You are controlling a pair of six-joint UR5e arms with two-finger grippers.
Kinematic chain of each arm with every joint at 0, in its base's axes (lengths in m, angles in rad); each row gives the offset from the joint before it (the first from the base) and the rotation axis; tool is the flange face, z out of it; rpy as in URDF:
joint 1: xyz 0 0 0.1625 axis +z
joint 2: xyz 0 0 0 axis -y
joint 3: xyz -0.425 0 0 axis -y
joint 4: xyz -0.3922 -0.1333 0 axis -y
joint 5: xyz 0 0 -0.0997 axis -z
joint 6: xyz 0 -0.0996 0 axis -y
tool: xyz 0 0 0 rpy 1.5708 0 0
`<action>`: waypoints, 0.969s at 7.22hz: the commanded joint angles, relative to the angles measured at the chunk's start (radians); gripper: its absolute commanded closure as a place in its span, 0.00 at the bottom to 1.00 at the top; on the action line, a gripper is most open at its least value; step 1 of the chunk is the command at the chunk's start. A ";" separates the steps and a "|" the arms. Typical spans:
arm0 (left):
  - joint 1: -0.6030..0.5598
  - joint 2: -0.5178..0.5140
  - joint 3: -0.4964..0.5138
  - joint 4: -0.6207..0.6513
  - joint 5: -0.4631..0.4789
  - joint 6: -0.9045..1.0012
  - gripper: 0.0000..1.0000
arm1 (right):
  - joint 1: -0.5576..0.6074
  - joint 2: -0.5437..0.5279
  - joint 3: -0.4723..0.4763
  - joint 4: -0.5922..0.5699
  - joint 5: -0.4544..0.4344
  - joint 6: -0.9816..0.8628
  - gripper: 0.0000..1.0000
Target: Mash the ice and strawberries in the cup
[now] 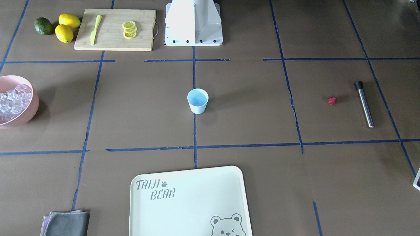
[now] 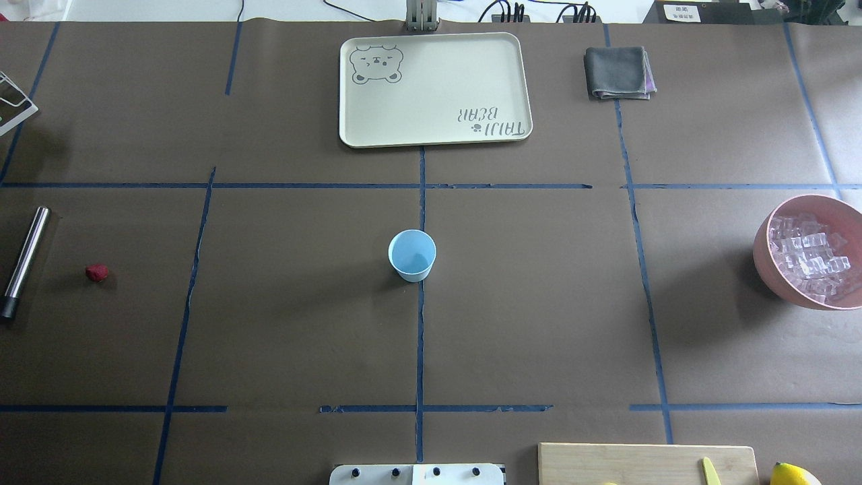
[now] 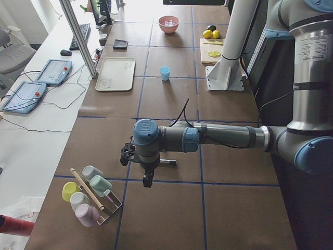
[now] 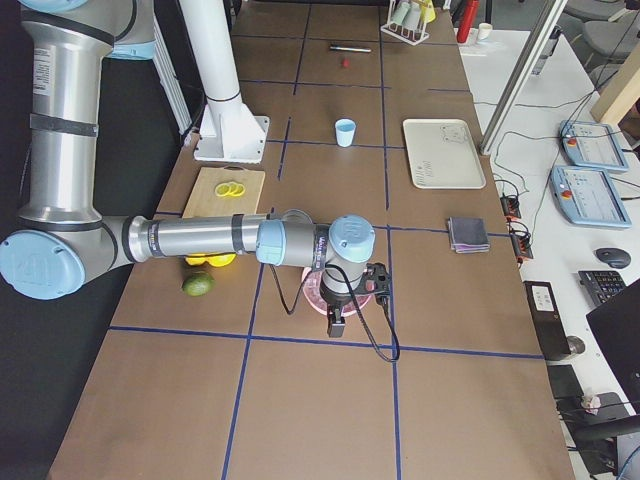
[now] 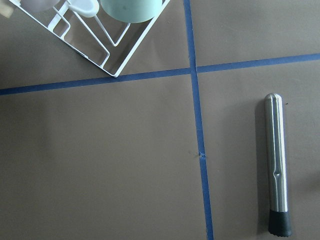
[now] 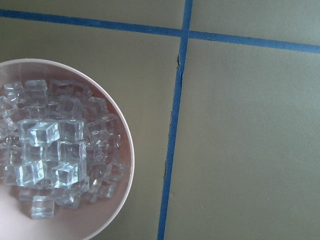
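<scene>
Okay, looking at the cup (image 2: 411, 254) upright mid-table, blue inside showing. Got the strawberry (image 2: 96, 272) way off on the left side, near a steel muddler (image 2: 23, 259) but apart from it. Found the ice (image 2: 811, 257) heaped in a pink bowl (image 2: 763, 259) at the right edge. Can't tell how wide the left gripper (image 3: 148, 179) or right gripper (image 4: 335, 324) sits, only caught side-on; probably hanging over muddler and bowl.

Robotics lab, taped grid (image 2: 419, 337) on papered table (image 2: 303, 323), teach pendants (image 3: 54, 72), keyboard (image 3: 81, 35) alongside.
</scene>
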 commanded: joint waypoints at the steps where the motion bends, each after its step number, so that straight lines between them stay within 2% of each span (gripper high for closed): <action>1: 0.000 0.001 -0.009 0.005 0.000 -0.002 0.00 | 0.000 0.003 -0.001 0.000 0.000 0.000 0.00; 3: 0.000 0.001 -0.009 0.006 0.000 -0.002 0.00 | -0.014 0.025 0.001 0.000 0.000 0.003 0.00; 5: 0.000 0.001 -0.009 0.005 0.000 -0.002 0.00 | -0.021 0.115 0.002 0.001 -0.001 0.009 0.00; 7: 0.000 0.001 -0.008 0.003 0.000 -0.002 0.00 | -0.028 0.144 -0.013 -0.002 0.006 0.014 0.00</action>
